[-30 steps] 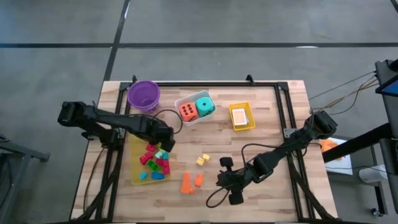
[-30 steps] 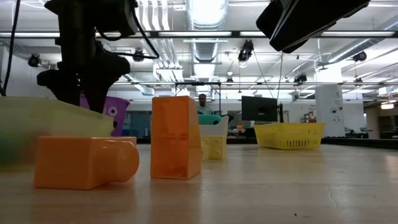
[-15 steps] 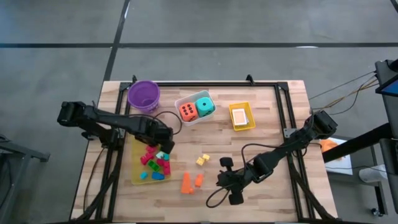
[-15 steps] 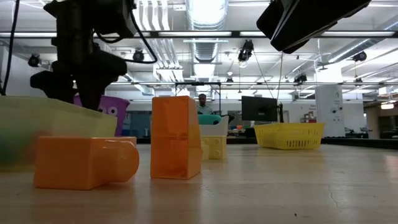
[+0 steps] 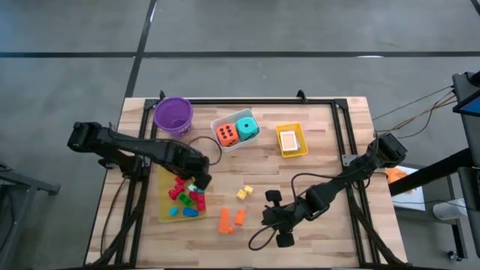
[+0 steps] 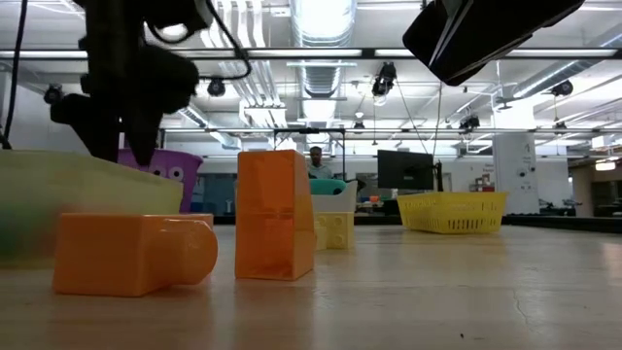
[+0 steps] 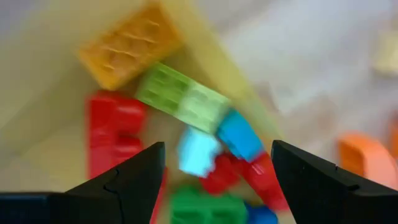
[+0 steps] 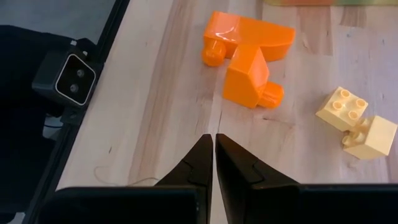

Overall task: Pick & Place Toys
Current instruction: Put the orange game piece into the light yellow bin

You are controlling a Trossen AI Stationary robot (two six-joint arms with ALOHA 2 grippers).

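My left gripper hangs wide open and empty over the yellow tray, the heaped blocks directly beneath its spread fingers, while my right gripper, pinched shut, waits farther off beside the two orange blocks.

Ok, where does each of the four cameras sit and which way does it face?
High: above the table, straight down; both arms, left gripper over the yellow tray, right gripper.
Low: at table height, looking level into the room; left arm above the tray, orange blocks close.
Left wrist: down past open gripper onto blocks in the tray.
Right wrist: past shut gripper across bare wood.
Shared: high, low and right wrist all show the orange blocks.
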